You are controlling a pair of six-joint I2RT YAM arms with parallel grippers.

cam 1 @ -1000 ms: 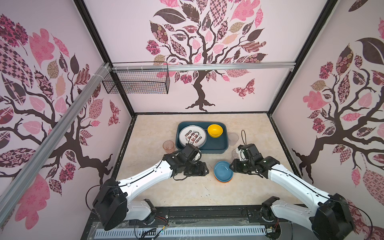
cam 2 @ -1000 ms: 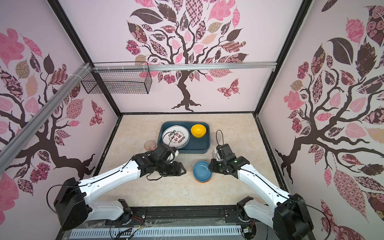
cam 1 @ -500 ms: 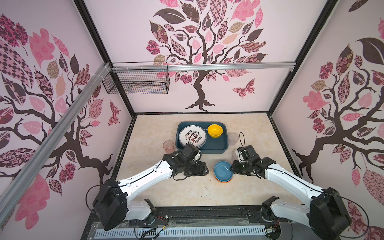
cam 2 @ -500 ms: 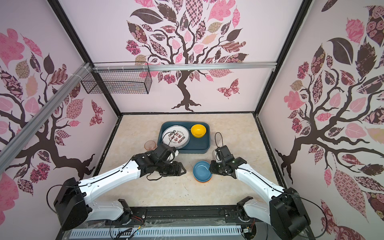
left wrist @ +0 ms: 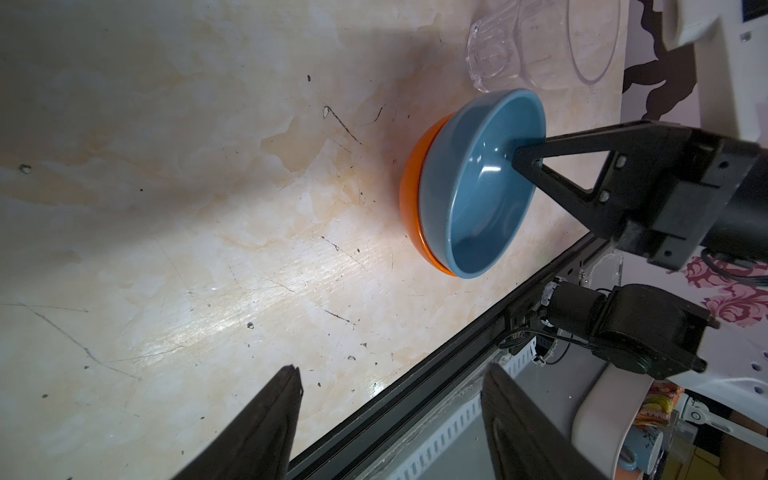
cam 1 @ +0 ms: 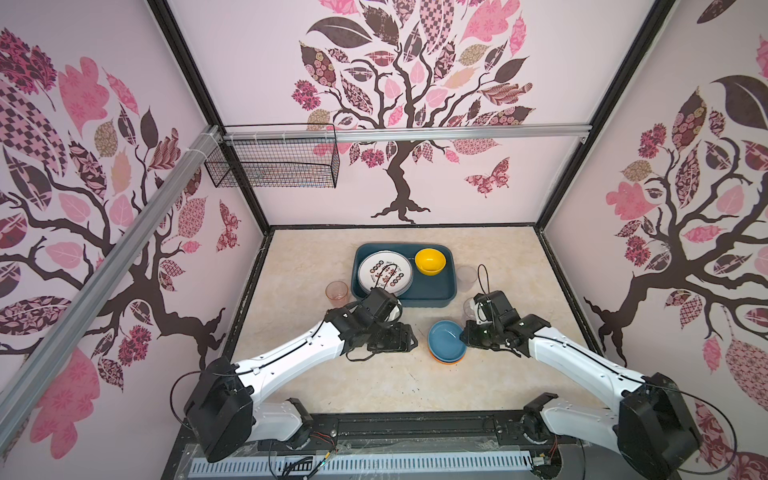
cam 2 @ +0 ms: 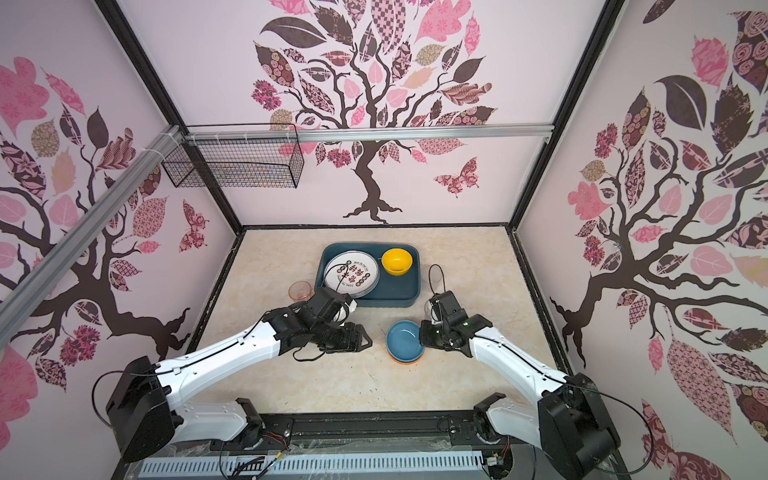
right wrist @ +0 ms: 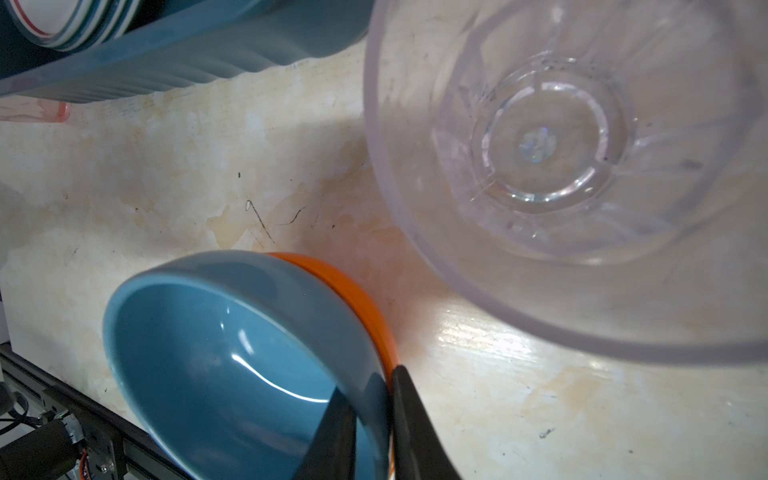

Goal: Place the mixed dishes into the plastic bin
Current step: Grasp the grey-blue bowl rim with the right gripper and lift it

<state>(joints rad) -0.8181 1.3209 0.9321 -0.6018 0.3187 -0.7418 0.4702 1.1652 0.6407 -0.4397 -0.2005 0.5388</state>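
Observation:
A blue bowl [cam 1: 445, 338] [cam 2: 403, 338] [right wrist: 216, 353] sits nested in an orange bowl [cam 1: 446, 360] [left wrist: 411, 199] on the table, near the front. My right gripper [cam 1: 463, 338] [cam 2: 422, 337] [right wrist: 374, 386] is closing on the blue bowl's rim, one finger inside and one outside. My left gripper [cam 1: 409, 338] [left wrist: 390, 374] hovers open and empty just left of the bowls. Behind them, the teal plastic bin [cam 1: 415, 302] [cam 2: 386, 302] holds a white plate [cam 1: 385, 272] with red-black characters and a yellow bowl [cam 1: 430, 261].
A pinkish cup [cam 1: 336, 293] [cam 2: 300, 290] stands left of the bin. One clear cup [cam 1: 466, 275] stands right of it. Another clear cup [right wrist: 561, 166] [left wrist: 494, 54] stands close beside my right wrist. A black wire basket [cam 1: 274, 164] hangs on the back left wall.
My right gripper has narrowed its fingers onto the blue bowl's rim and edged slightly toward the bowl. The left arm has stayed still.

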